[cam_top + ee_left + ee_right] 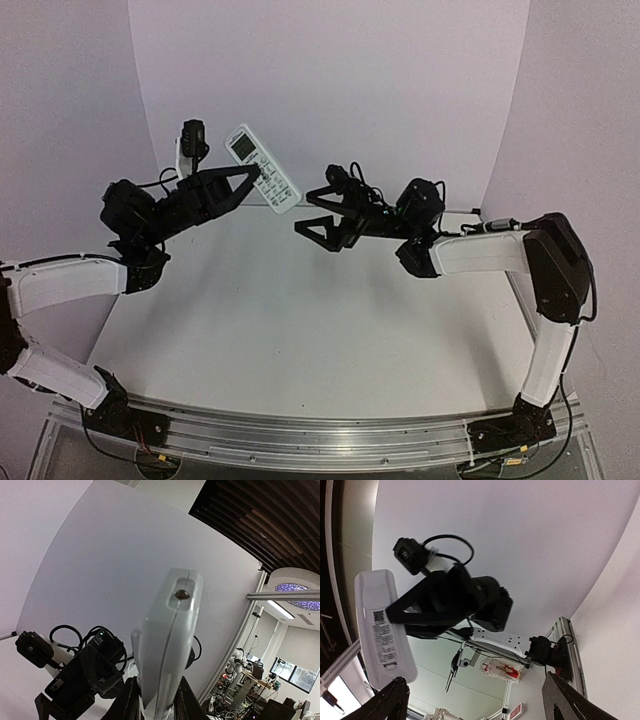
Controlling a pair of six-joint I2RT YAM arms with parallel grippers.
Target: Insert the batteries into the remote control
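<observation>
The white remote control (247, 150) is raised in the air at the back left, tilted, with its screen end uppermost and buttons facing the top camera. My left gripper (258, 178) is shut on its middle. In the left wrist view the remote control (170, 640) stands edge-on between the dark fingers (122, 702), left gripper (154, 706). My right gripper (303, 213) hangs open just right of the remote, not touching it. The right wrist view shows the remote control's (382, 630) labelled back, with my right gripper (477, 705) spread wide and empty. The batteries are out of view.
The white table (300, 320) lies below both raised arms. A metal rail (300, 435) runs along the near edge. Pale purple backdrop walls (330, 80) close the back and sides. The right arm's forearm (480, 250) reaches in from the right.
</observation>
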